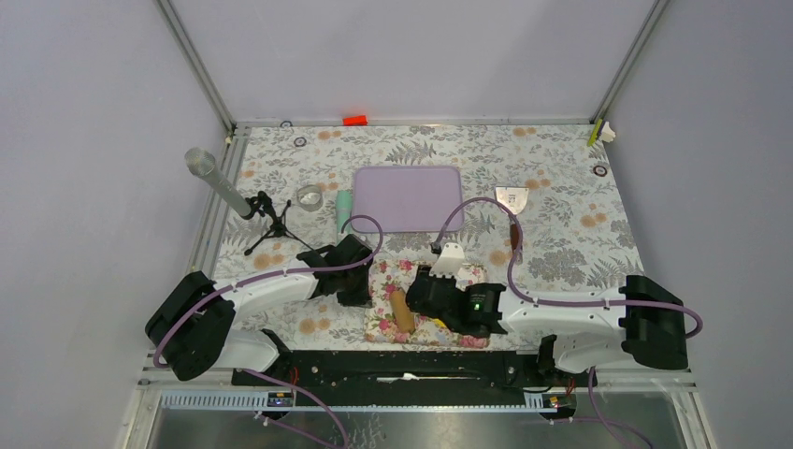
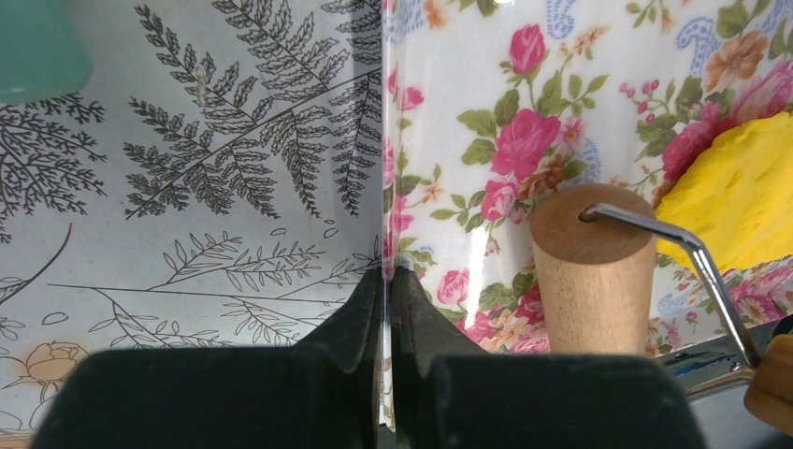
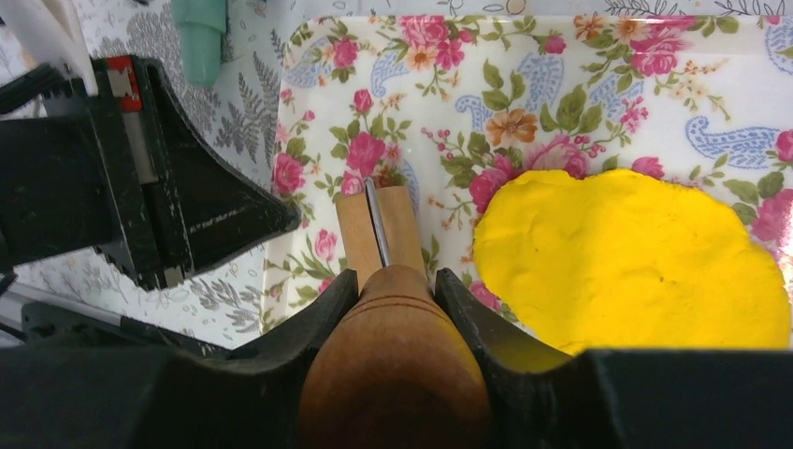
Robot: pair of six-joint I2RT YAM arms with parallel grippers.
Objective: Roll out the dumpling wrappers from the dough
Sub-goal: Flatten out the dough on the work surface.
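Note:
The yellow dough (image 3: 631, 262) lies as a flattened irregular sheet on a glossy floral mat (image 3: 524, 84), and shows at the right edge of the left wrist view (image 2: 739, 196). My right gripper (image 3: 395, 281) is shut on the dark wooden handle of a small roller, whose pale wooden drum (image 3: 379, 229) rests on the mat just left of the dough. My left gripper (image 2: 386, 281) is shut on the mat's left edge (image 2: 385, 140), with the roller drum (image 2: 594, 271) standing to its right. From above, the grippers (image 1: 360, 281) (image 1: 416, 299) are apart, with the roller drum between them. No dumpling wrappers are in view.
A purple board (image 1: 409, 197) lies behind the mat, with a teal tube (image 1: 343, 210) and a clear ring (image 1: 309, 196) to its left. A microphone on a tripod (image 1: 220, 182) stands at the far left. A metal scraper (image 1: 511, 198) lies at the back right.

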